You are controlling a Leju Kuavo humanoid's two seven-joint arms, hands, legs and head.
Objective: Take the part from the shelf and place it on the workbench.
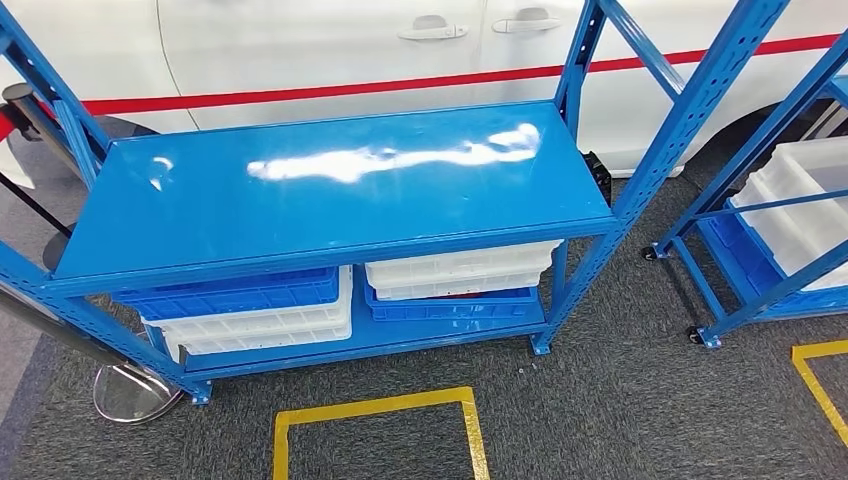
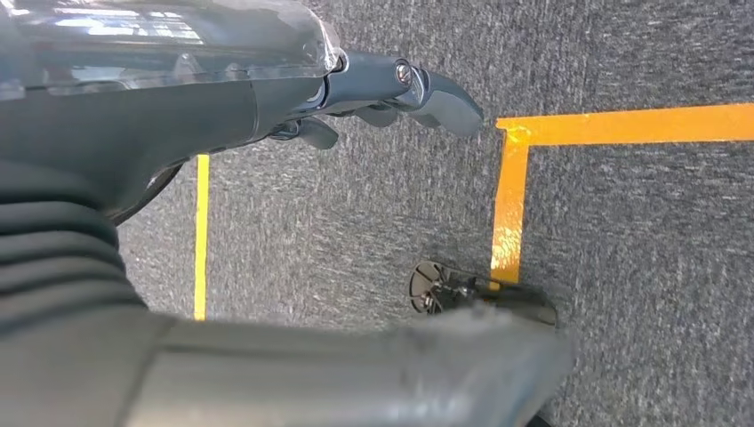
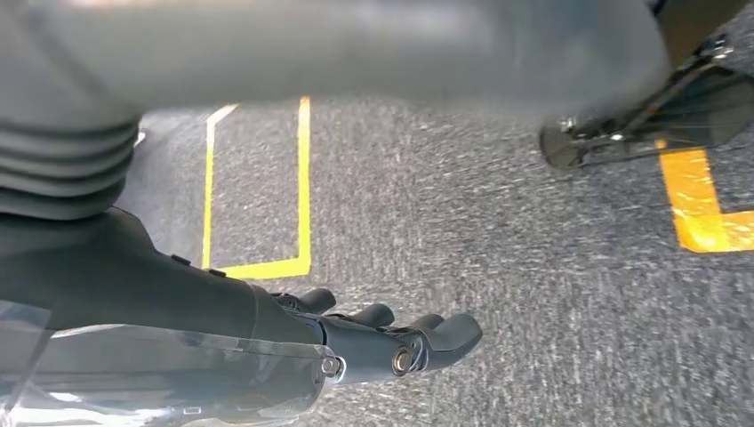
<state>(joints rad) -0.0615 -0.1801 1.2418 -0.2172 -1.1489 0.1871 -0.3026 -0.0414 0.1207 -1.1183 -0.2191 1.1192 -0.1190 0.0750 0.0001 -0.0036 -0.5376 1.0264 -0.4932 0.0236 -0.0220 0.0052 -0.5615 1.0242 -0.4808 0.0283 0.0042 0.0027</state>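
While I'm looking down from up high, the blue shelf rack (image 1: 330, 190) sits dead ahead, its top deck shiny with glare. On the lower level there's a blue bin (image 1: 235, 292) stacked on a white divided tray (image 1: 265, 328) at about 7 o'clock of the rack, and a white tray (image 1: 460, 270) on another blue bin (image 1: 450, 304) at roughly 5 o'clock. Can't honestly tell which bin has the part, or spot the part itself; the trays are too tucked under the deck to see inside. Behind the rack at 12 o'clock is a white car (image 1: 400, 50) with a red stripe. A second blue rack (image 1: 770, 250) with a white tray (image 1: 800, 200) stands off at 3 o'clock. Yellow floor tape (image 1: 375, 420) marks a box on the grey carpet (image 1: 620, 400) at 6 o'clock, just in front of the rack.

My left hand (image 2: 373, 98) hangs over the carpet, fingers loosely curled and apart, nothing in it. My right hand (image 3: 382, 334) is the same deal: fingers a bit curled, spread, holding nothing, with yellow tape lines on the carpet under it.
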